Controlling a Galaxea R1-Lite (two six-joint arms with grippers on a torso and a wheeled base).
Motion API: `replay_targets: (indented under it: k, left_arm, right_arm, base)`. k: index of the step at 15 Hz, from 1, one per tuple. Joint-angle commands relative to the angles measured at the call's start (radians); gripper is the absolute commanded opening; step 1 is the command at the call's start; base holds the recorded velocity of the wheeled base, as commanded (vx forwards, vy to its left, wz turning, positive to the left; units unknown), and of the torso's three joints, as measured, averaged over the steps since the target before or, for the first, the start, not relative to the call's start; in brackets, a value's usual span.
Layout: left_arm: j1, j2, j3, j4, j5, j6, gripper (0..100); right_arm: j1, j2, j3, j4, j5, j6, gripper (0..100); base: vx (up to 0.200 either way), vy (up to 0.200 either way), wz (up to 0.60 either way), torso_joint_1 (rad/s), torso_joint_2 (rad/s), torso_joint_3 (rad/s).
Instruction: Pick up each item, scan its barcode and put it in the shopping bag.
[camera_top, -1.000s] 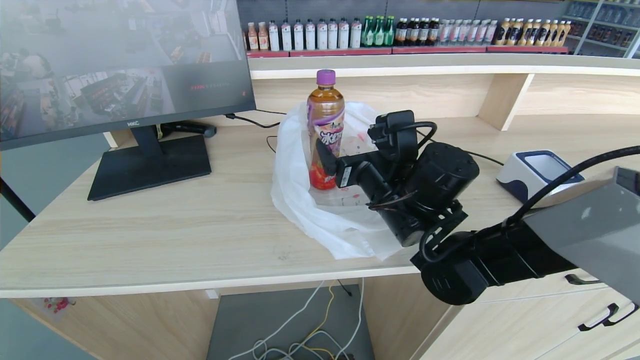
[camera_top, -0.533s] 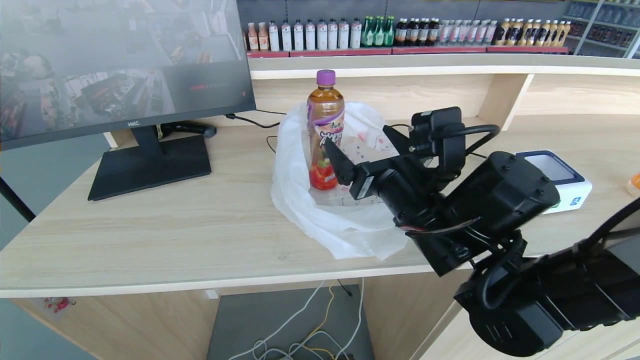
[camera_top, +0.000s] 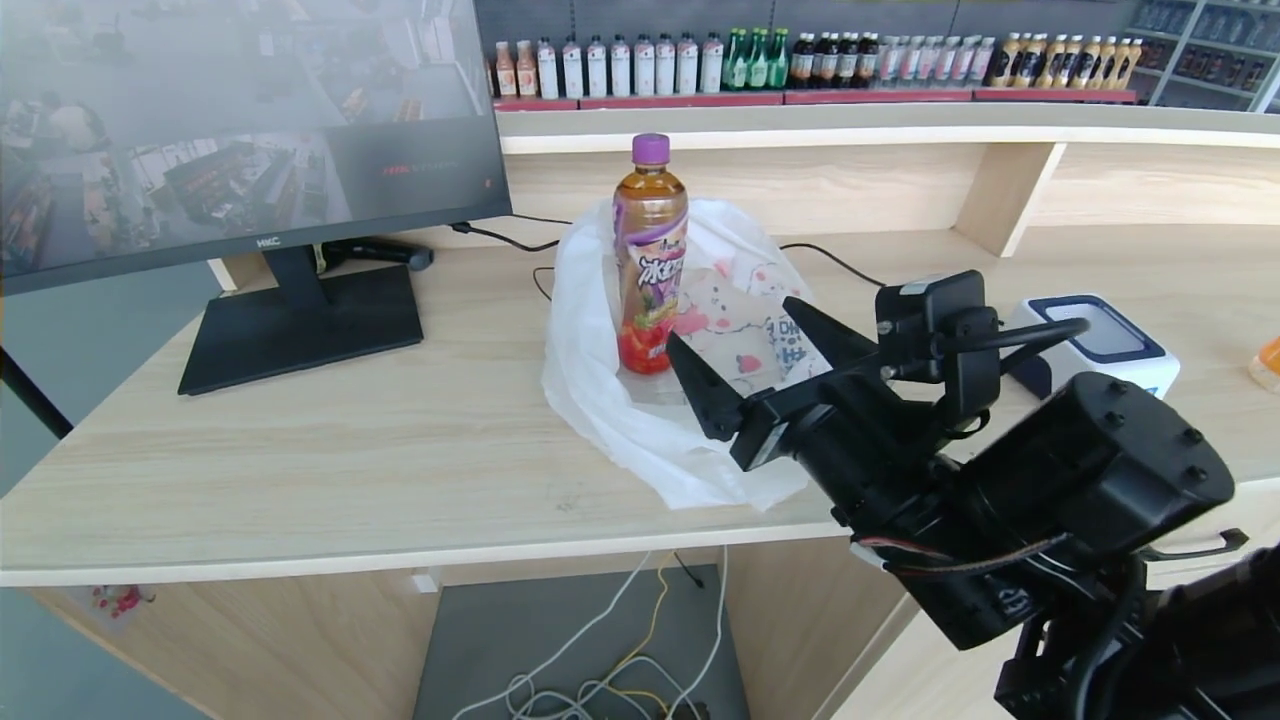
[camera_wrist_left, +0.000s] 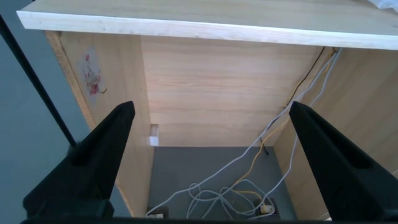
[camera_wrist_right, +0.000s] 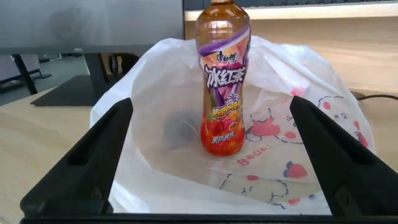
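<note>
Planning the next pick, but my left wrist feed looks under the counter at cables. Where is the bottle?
Observer: The bottle stands upright in the open shopping bag on the counter.
Operator: Is the right gripper holding it?
Observer: No. The right gripper is open, apart from the bottle, at the bag's near side.
Operator: And the scanner?
Observer: The scanner sits on the counter to the bag's right.

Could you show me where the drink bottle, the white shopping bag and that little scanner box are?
drink bottle (camera_top: 651, 262): head view, on its purple label.
shopping bag (camera_top: 598, 410): head view, on its white front fold.
scanner (camera_top: 1097, 334): head view, on its dark top window.
</note>
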Motion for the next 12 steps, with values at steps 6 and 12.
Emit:
replay_targets:
  k: [6,12]
  left_arm:
    - [0.0,0.0,0.0,0.0,0.0,-0.001,100]
    - [0.0,0.0,0.0,0.0,0.002,-0.002,100]
  right_arm:
    - [0.05,-0.001,0.003,-0.003,-0.007,0.07,100]
    - [0.012,-0.024,0.02,-0.003,-0.01,0.086,100]
  base:
    - [0.0,0.0,0.0,0.0,0.0,0.0]
    - [0.0,-0.2,0.0,0.002,0.0,0.005]
